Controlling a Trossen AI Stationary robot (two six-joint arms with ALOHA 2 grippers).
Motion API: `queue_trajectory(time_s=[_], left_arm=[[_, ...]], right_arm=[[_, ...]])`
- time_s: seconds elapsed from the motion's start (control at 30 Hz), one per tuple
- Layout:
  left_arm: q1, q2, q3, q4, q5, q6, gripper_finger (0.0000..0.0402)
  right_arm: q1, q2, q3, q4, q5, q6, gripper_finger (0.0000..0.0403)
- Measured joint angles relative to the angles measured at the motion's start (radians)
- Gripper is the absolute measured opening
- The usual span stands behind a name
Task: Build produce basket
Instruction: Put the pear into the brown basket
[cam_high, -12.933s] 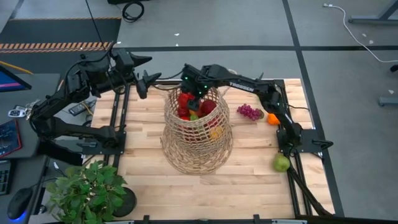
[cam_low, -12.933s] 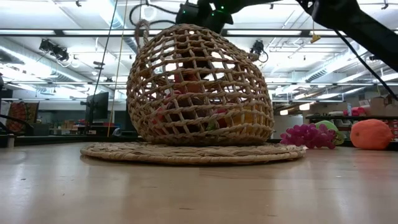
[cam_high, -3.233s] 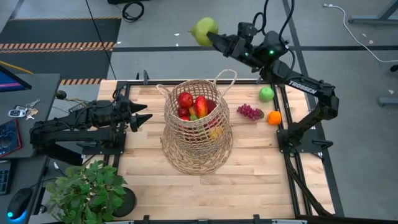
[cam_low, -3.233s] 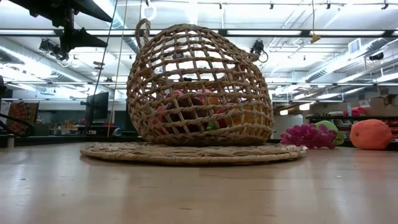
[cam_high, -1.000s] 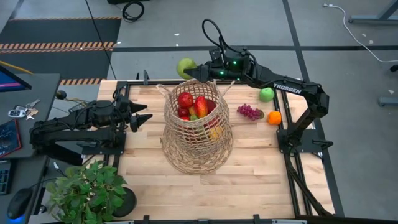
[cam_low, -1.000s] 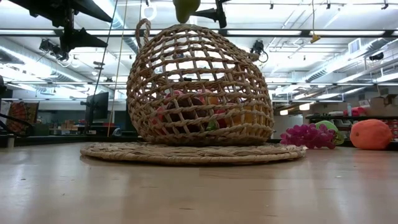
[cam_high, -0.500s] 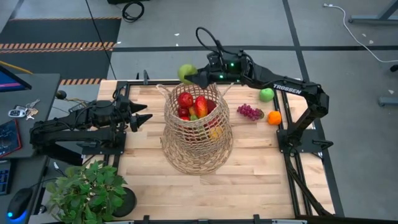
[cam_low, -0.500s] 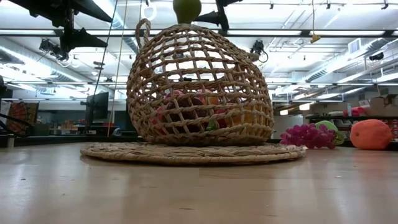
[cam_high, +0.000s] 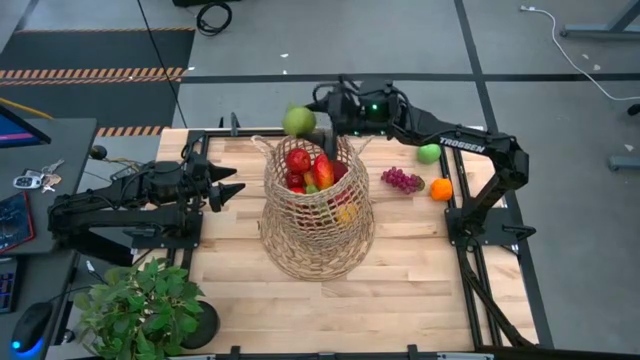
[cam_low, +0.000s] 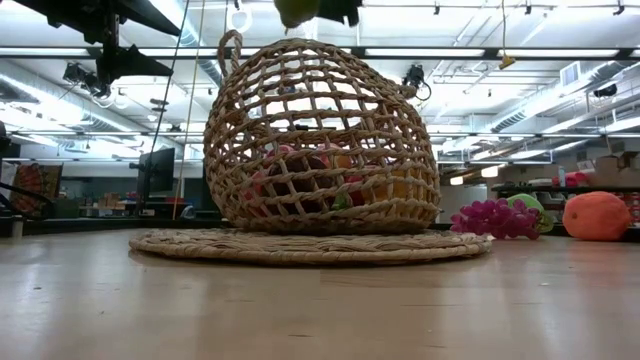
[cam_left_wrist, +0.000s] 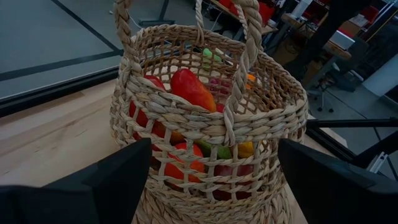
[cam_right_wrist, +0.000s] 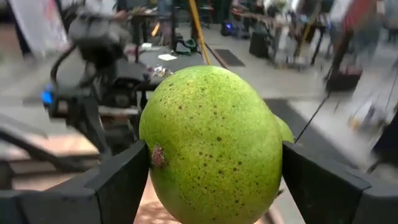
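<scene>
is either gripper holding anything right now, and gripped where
The right gripper holds a round, speckled green toy fruit across its sides, one finger on each flank. The left gripper is open and empty.

One basket (cam_high: 318, 215), one grape bunch (cam_high: 401, 180), one orange (cam_high: 440, 189), two green fruits outside it.

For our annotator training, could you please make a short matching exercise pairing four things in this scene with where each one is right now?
Things:
1. mango
2. grapes
3. red pepper
4. left gripper

Places:
A. inside the basket
B. held by the right gripper above the basket's rim
C. on the table between the basket and the orange
D. open, waiting beside the basket

Pairs: 1-B, 2-C, 3-A, 4-D
</scene>
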Motion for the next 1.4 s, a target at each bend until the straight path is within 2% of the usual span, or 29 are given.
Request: queue_trajectory(time_s=[0.2,0.3,0.43,0.57,0.8,0.93,1.07,1.17,1.27,1.4], left_arm=[[0.000,0.000,0.000,0.000,0.000,0.000,0.0357],[0.000,0.000,0.000,0.000,0.000,0.000,0.0357],[0.000,0.000,0.000,0.000,0.000,0.000,0.0357],[0.000,0.000,0.000,0.000,0.000,0.000,0.0357],[0.000,0.000,0.000,0.000,0.000,0.000,0.0357],[0.000,0.000,0.000,0.000,0.000,0.000,0.0357],[0.000,0.000,0.000,0.000,0.000,0.000,0.0357],[0.000,0.000,0.000,0.000,0.000,0.000,0.0357],[0.000,0.000,0.000,0.000,0.000,0.000,0.0357],[0.000,0.000,0.000,0.000,0.000,0.000,0.0357]], right_arm=[[0.057,-0.001,0.000,-0.027,0.051,-0.388,0.0348],[0.089,-0.001,0.000,-0.047,0.169,-0.586,0.0348],[0.120,-0.001,0.000,-0.044,0.350,-0.751,0.0348],[0.142,-0.001,0.000,-0.044,0.469,-0.851,0.0348],[0.147,-0.001,0.000,-0.044,0.480,-0.820,0.0348],[0.147,-0.001,0.000,-0.042,0.480,-0.714,0.0348],[0.135,-0.001,0.000,-0.042,0.480,-0.501,0.0348],[0.126,-0.001,0.000,-0.043,0.481,-0.225,0.0348],[0.114,-0.001,0.000,-0.060,0.506,0.126,0.0348],[0.078,-0.001,0.000,-0.152,0.524,0.564,0.0348]])
